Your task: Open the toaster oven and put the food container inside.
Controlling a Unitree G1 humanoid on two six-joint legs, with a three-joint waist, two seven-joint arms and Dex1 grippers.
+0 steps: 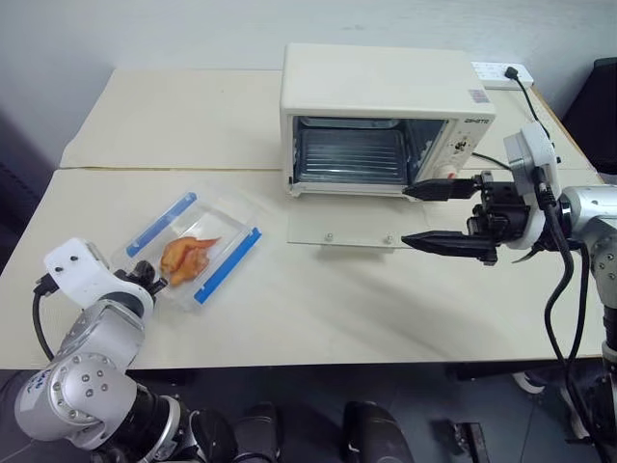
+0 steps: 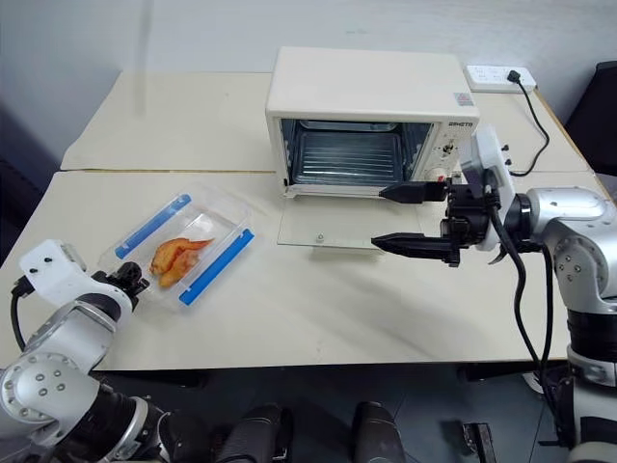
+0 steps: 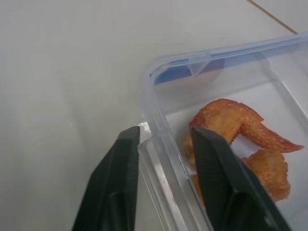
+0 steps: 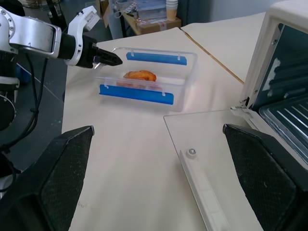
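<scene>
On the tabletop (image 1: 289, 318), oven (image 1: 386, 111) door already down. Left gripper (image 3: 163, 144) jaws straddle the near wall of the container (image 1: 193, 246), closing. Right gripper (image 1: 424, 214) jaws spread, idle. Next: firm pinch, lift, carry into the oven.

toaster oven (image 1: 386, 106) cavity unblocked, glass door (image 1: 342, 227) flat (fully down)

You see clear glossy plastic container (image 1: 193, 249), cream painted-metal oven (image 1: 386, 82), glass door (image 1: 349, 227), matt smooth table (image 1: 318, 309).
</scene>
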